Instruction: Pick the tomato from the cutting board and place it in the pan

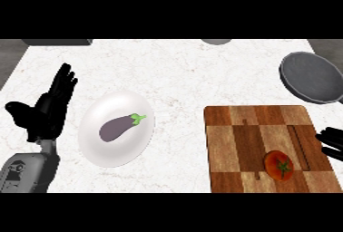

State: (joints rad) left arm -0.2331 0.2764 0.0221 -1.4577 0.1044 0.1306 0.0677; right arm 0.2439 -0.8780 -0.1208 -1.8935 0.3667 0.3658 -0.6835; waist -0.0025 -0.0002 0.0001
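- We saw a pale marbled surface (181,72) that filled nearly the whole head view and carried everything else.
- A wooden cutting board (241,136), patterned in light and dark squares, lay at the lower right of the surface and ran down to the bottom of the view.
- A white plate (100,145) sat left of centre, well apart from the board.
- A dark grey pan (311,77) stood at the upper right, beyond the far right corner of the board and partly cut off by the view's right edge.
- The left robot hand (50,106) rested at the left of the view, just beside the plate, its fingers straight and pointing up, thumb spread to the side, holding nothing.
- A purple eggplant (119,127) with a green stem lay in the middle of the plate.
- The red tomato (278,165) sat on the near right part of the cutting board, well apart from the pan.
- Of the right robot hand (331,142) we saw only dark fingertips at the right edge, near the tomato but not touching it; we could not tell whether it was spread or closed.
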